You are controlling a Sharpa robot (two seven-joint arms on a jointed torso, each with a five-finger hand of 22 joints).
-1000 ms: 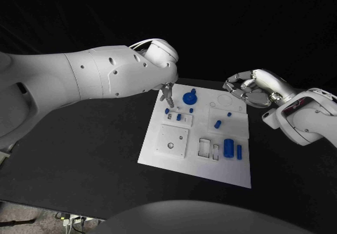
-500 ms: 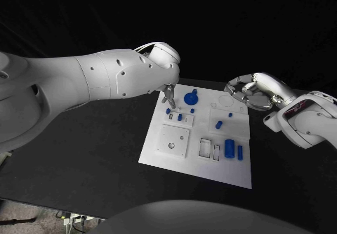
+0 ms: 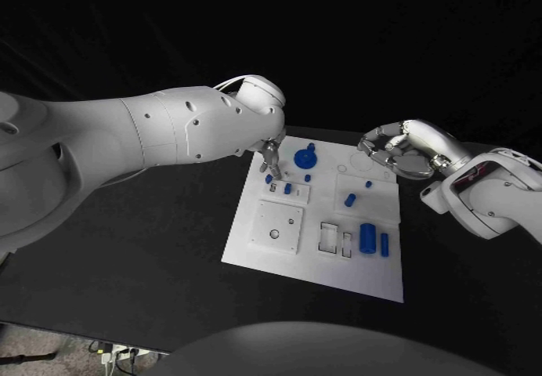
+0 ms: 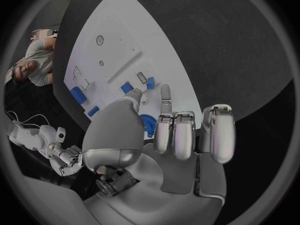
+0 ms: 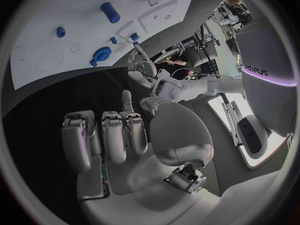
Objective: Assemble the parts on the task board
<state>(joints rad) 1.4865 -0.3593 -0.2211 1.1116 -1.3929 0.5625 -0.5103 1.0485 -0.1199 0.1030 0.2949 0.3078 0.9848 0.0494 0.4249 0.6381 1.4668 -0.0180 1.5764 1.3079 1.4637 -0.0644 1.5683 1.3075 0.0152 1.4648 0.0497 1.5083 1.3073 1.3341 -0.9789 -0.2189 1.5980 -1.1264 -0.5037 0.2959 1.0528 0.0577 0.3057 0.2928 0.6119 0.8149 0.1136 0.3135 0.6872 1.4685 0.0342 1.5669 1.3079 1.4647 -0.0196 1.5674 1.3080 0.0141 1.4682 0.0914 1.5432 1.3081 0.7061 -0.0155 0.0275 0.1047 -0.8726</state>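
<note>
The white task board (image 3: 296, 249) lies in the middle of the black table. At its far end sits a blue gear with a knob (image 3: 305, 157), and small blue parts (image 3: 288, 188) lie just nearer. A blue cylinder (image 3: 367, 235) and a slim blue piece (image 3: 385, 244) lie on its right side. My left hand (image 3: 271, 157) hangs over the board's far left corner, one finger pointing down beside the gear (image 4: 147, 125), the others curled, nothing held. My right hand (image 3: 398, 147) hovers at the far right corner with its fingers (image 5: 115, 135) curled in and empty.
The board (image 4: 119, 45) has a square plate with holes (image 3: 280, 225) and rectangular slots (image 3: 329, 237) at its near part. In the right wrist view the gear (image 5: 102, 52) and a blue cylinder (image 5: 110, 12) lie on the board (image 5: 94, 0). Bare black table surrounds the board.
My right hand has drifted slightly down and toward the board's far right corner. My left arm has shifted a little while its hand stays over the far left corner.
</note>
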